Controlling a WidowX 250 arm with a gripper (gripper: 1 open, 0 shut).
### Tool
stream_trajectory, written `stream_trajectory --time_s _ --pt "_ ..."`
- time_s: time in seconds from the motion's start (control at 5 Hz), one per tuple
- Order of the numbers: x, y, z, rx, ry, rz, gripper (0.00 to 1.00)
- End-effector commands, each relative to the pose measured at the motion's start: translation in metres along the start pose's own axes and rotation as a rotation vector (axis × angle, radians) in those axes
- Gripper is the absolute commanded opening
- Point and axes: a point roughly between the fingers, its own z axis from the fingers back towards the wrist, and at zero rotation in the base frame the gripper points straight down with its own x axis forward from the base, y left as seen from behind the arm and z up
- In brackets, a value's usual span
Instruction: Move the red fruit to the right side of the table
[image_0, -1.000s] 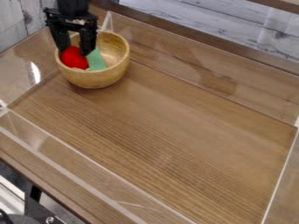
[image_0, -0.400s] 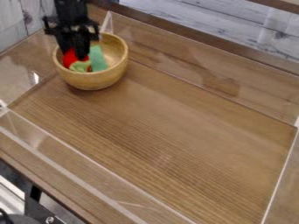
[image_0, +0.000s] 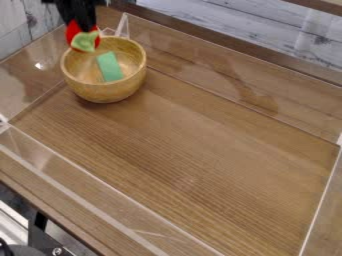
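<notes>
The red fruit (image_0: 80, 39), a small matte toy strawberry with a light green cap, hangs above the far left rim of the wooden bowl (image_0: 107, 85). My dark gripper (image_0: 82, 30) comes down from the top left edge of the view and is shut on the red fruit. Most of the arm lies outside the picture. The table (image_0: 201, 150) is a brown wood-grain top that stretches to the right and toward the front.
A flat green rectangular piece (image_0: 111, 68) lies inside the wooden bowl. Low clear acrylic walls (image_0: 80, 170) edge the tabletop on every side. A pale plank wall runs along the back.
The gripper closed on the red fruit inside the bowl and lifted it up above the bowl's far left rim. The green piece stayed in the bowl.
</notes>
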Motion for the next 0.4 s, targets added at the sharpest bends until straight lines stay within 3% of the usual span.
stream_trajectory --time_s 0.0,0.2 --pt "0.002 -0.021 0.047 -0.002 -0.101 -0.062 0.0" --pt "-0.001 -0.049 0.06 -0.034 -0.118 -0.122 0.0"
